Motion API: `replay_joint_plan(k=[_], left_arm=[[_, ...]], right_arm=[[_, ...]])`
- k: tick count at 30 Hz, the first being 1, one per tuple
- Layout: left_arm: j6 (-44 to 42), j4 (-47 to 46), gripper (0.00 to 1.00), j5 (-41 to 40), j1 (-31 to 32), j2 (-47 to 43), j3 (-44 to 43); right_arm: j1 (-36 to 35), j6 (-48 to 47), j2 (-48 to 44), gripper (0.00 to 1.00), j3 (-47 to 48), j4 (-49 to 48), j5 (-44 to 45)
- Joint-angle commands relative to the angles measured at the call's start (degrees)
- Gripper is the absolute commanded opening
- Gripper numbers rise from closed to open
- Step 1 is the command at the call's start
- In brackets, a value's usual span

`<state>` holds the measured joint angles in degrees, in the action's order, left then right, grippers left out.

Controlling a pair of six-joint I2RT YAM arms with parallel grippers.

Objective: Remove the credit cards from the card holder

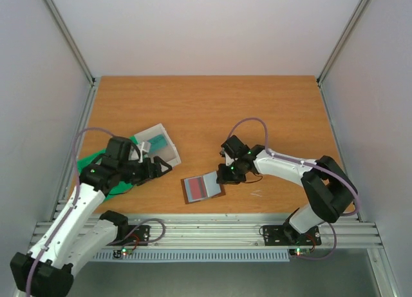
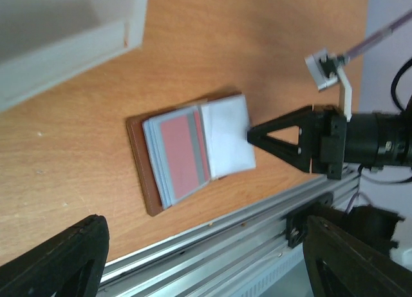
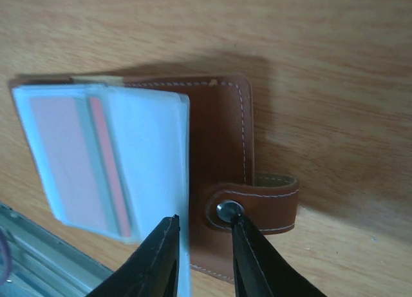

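- Right gripper [image 3: 203, 223], nearer: jaws nearly together at lower centre (grip unclear).
- Credit cards [image 3: 103, 162] lie left of them, in the card holder [image 3: 222, 129].
- Left gripper [image 1: 158, 169]: jaws spread.

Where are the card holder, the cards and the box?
Card holder [image 3: 219, 129]: right wrist view, brown leather cover.
Cards [image 3: 67, 155]: right wrist view, pink face of top card.
Box [image 2: 64, 55]: left wrist view, pale side wall.

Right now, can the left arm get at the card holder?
Probably yes. The open left gripper faces the card holder across bare table, with nothing between. The right gripper sits at the holder's edge, so the two could crowd.
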<state>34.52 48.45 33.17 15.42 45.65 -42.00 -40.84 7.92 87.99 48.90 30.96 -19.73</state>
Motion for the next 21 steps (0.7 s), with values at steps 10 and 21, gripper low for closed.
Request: replay_joint_plan(k=[10, 21], left_arm=[[11.12, -15.28, 0.82, -13.69, 18.45, 5.34, 6.23], [13.77, -23.35, 0.78, -16.39, 24.46, 11.14, 8.21]], right_arm=[[-3.42, 3.91, 0.46, 0.02, -6.68, -8.83, -2.56], [-6.62, 7.29, -2.74, 0.03, -10.88, -8.41, 0.61]])
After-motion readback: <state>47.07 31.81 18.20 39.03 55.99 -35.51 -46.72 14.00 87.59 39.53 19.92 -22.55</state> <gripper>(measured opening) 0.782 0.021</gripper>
